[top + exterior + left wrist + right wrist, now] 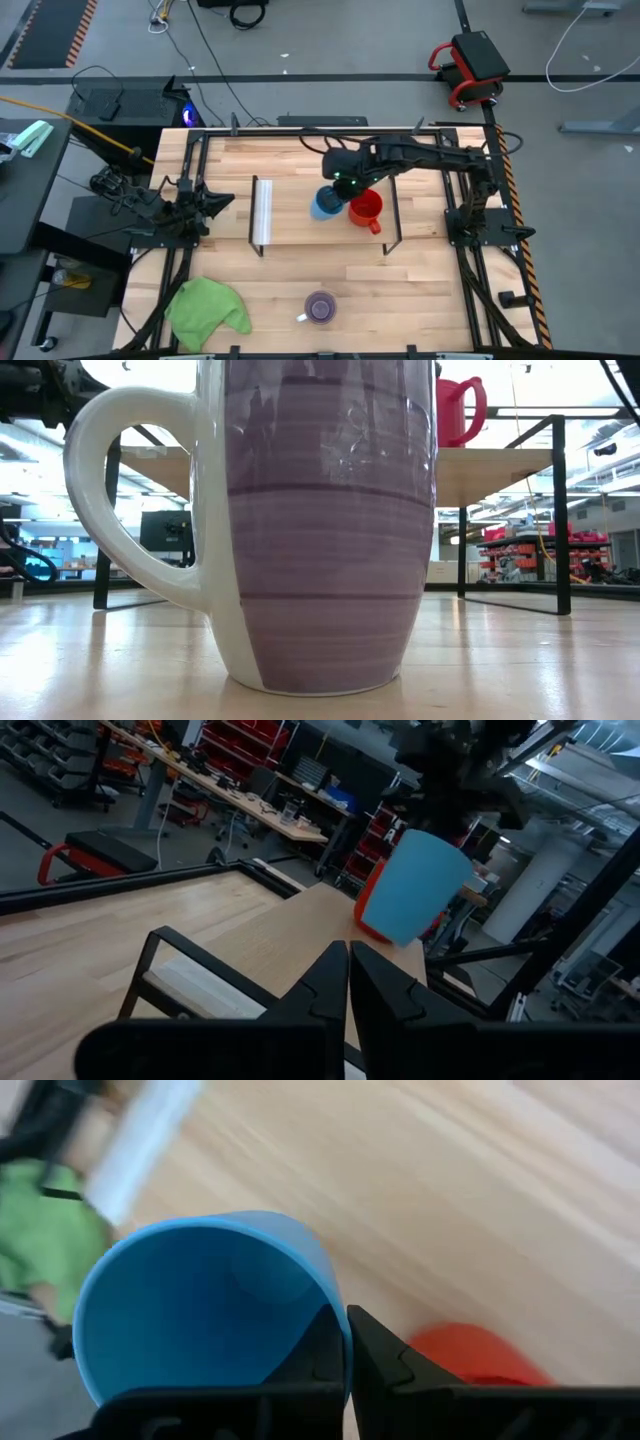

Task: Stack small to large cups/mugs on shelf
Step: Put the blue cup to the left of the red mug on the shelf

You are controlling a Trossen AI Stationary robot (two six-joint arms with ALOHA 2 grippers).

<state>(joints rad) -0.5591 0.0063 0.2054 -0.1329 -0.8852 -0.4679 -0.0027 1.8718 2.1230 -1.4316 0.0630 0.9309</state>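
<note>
The light-blue cup (324,204) is over the low wooden shelf (300,225), held by my right gripper (338,184), which is shut on it. The cup also shows in the left wrist view (423,885) and the right wrist view (200,1310). The red mug (366,209) stands on the shelf just right of the cup. The purple mug with the white handle (320,307) stands on the tabletop near the front edge and fills the low view (320,530). My left gripper (348,982) is shut and empty at the table's left, left of the shelf. My right gripper holds the light-blue cup by its rim wall (332,1312), one finger inside the cup and one outside. The fingers come from above and from the table's right. The cup hangs tilted below the gripper, its base (392,932) close over the shelf; whether it touches the shelf I cannot tell.
A green cloth (205,310) lies at the table's front left. The shelf's white strip (262,212) runs along its left end, and thin black frames (398,215) stand at its ends. Bare shelf top lies between the strip and the cups.
</note>
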